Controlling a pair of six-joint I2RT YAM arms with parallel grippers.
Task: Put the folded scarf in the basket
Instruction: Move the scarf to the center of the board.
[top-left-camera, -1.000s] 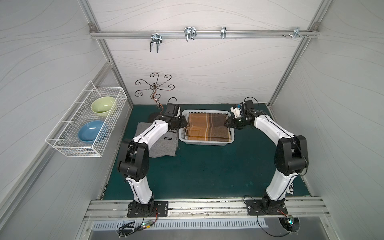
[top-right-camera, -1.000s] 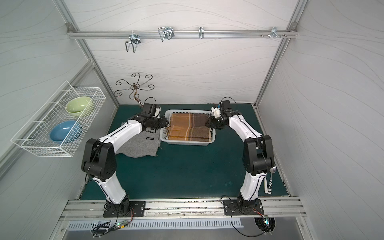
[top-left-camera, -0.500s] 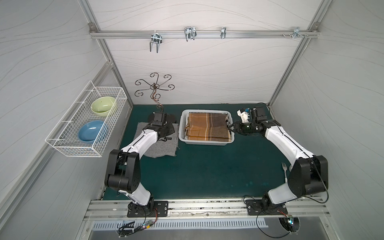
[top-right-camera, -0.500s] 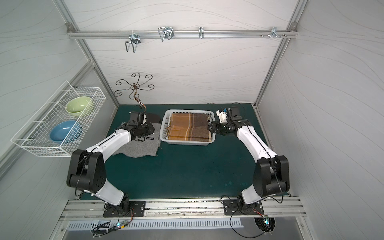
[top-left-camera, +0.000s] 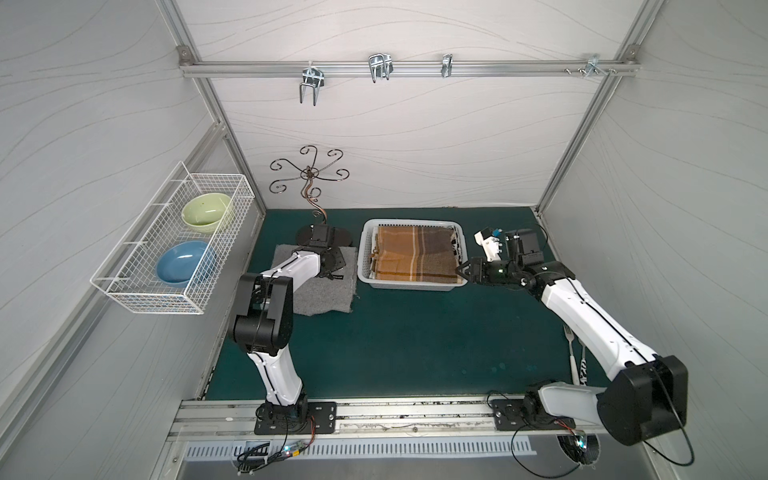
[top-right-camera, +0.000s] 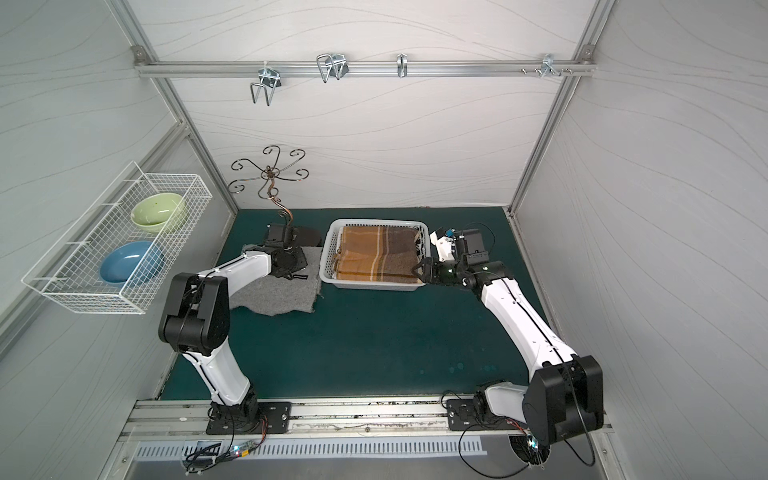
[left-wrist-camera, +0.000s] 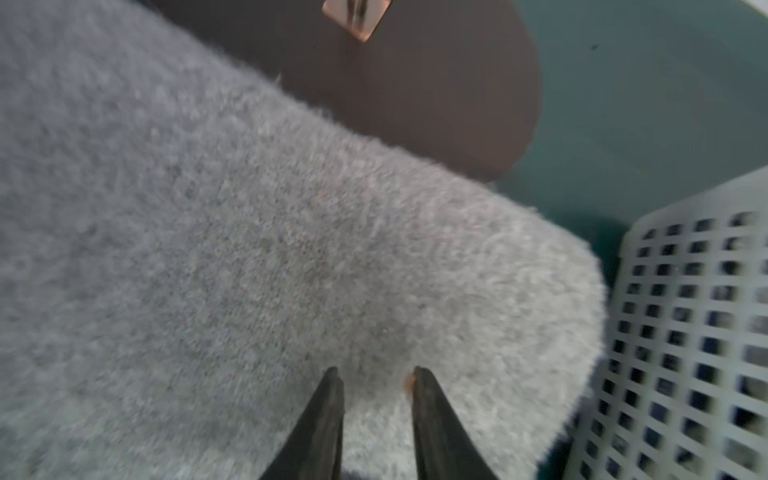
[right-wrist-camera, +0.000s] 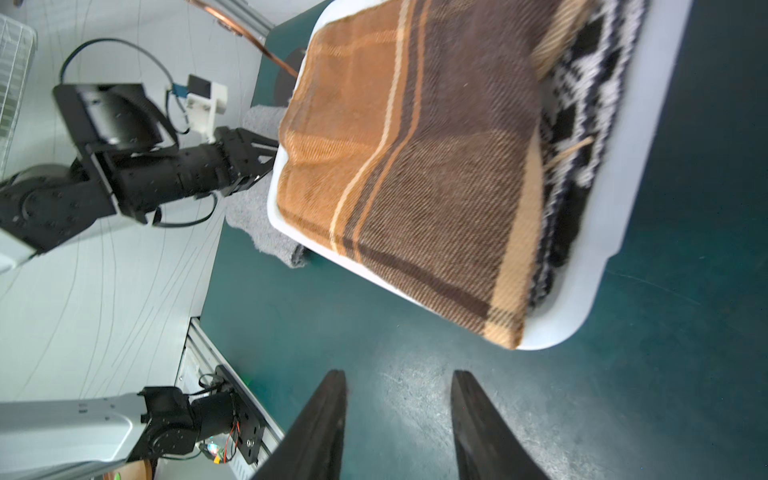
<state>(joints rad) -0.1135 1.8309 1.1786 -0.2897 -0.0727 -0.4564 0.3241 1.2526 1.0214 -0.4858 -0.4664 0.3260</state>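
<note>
Plaid scarf (top-left-camera: 415, 255) lies in the basket (top-left-camera: 409, 286), between 2 empty grippers: left gripper (left-wrist-camera: 376, 374), narrow, over grey cloth (left-wrist-camera: 249, 249); right gripper (right-wrist-camera: 399, 376), half-open, beside the near corner.

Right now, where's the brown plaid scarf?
In both top views the scarf lies folded inside the white basket at the back of the table, between the grey cloth and the right gripper.
</note>
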